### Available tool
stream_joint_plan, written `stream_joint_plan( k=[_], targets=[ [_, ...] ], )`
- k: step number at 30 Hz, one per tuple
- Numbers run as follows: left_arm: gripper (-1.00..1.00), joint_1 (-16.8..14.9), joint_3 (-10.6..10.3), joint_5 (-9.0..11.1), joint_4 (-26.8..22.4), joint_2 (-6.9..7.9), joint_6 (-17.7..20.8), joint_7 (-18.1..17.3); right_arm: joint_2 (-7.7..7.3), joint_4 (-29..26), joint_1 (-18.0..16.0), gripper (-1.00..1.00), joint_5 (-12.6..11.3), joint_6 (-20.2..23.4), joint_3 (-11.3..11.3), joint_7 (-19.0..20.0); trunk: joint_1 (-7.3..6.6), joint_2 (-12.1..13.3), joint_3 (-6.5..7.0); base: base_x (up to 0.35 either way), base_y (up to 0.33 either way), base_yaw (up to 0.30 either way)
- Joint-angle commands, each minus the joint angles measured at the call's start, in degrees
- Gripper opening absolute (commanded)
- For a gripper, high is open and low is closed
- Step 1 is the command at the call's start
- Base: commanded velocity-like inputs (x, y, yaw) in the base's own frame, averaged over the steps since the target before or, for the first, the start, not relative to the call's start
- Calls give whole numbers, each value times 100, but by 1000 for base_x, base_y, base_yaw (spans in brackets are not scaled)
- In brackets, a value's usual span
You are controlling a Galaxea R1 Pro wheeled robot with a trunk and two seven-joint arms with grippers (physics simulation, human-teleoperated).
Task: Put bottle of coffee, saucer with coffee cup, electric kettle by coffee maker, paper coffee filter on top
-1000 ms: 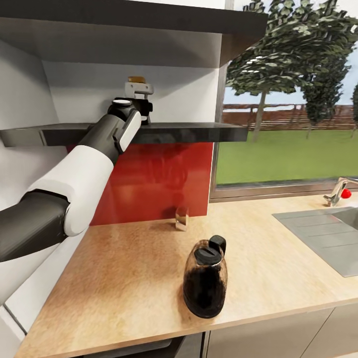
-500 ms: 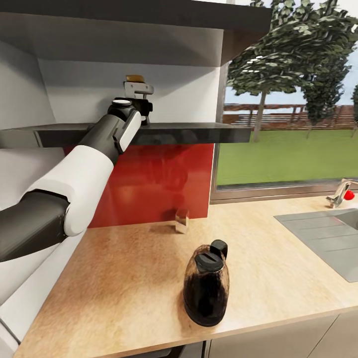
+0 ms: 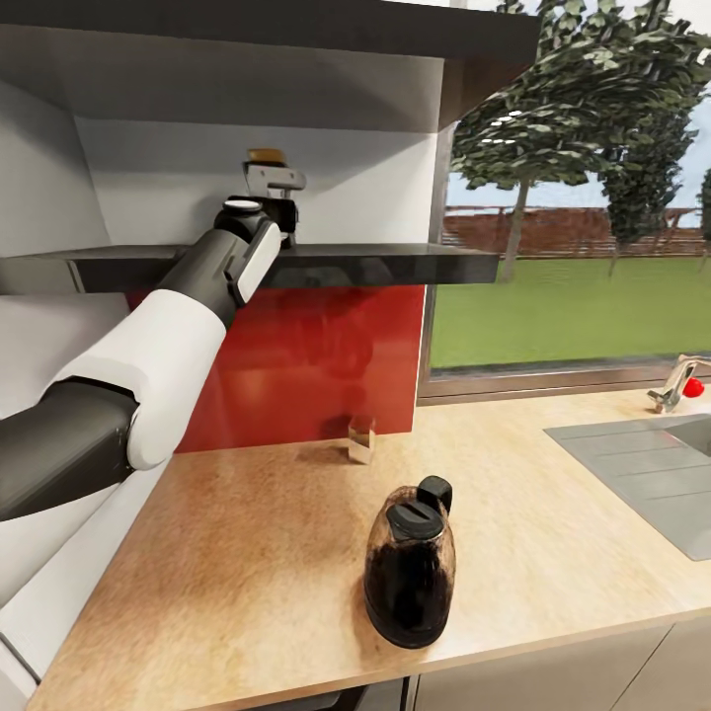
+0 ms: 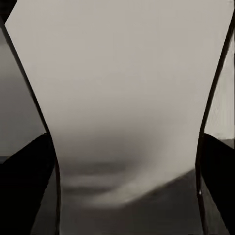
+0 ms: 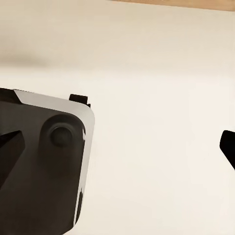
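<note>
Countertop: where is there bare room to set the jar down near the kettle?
The kitchen countertop is bare between the electric kettle and the left wall, and between the kettle and the sink. The small clear block by the red backsplash crowds the back.

A small jar of coffee with a yellow top (image 3: 269, 155) is seen upright on the thin dark grey floating shelf board (image 3: 395, 265), between the fingers of the left pincer (image 3: 286, 212); only its top is visible. The shelf board lies directly beneath the pincer. A rounded dark glass electric kettle with a black lid and loop handle (image 3: 410, 568) is set upright well below the pincer. It stands on the long light beige wood-grain worktop (image 3: 247, 553), near the front edge.
</note>
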Motion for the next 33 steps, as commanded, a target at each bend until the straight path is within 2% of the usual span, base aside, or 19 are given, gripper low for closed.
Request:
stream_joint_plan(
  k=[1,21,23,24,26,33],
  targets=[
    [-100,-2,-41,34,1,6,27,55,0,4,-2,100,3,-13,38,-22,2,-6,-5,0,0,0],
    [-100,-15,-34,39,-35,9,34,55,8,4,-2,100,3,-13,38,-19,2,-6,-5,0,0,0],
    [-100,-18,-35,43,-67,2,39,55,8,4,-2,100,3,-13,38,-16,2,-6,-5,0,0,0],
    [-100,-19,-35,47,-293,0,73,45,20,4,-2,100,3,-13,38,-14,2,-6,-5,0,0,0],
    [-100,-20,-34,50,-381,-2,88,39,29,0,-2,100,-3,-15,38,-11,2,-6,-5,0,0,0],
    [-100,-19,-27,54,-440,-3,104,11,46,-17,-2,100,-21,-24,38,2,2,-6,-5,0,0,0]
  ],
)
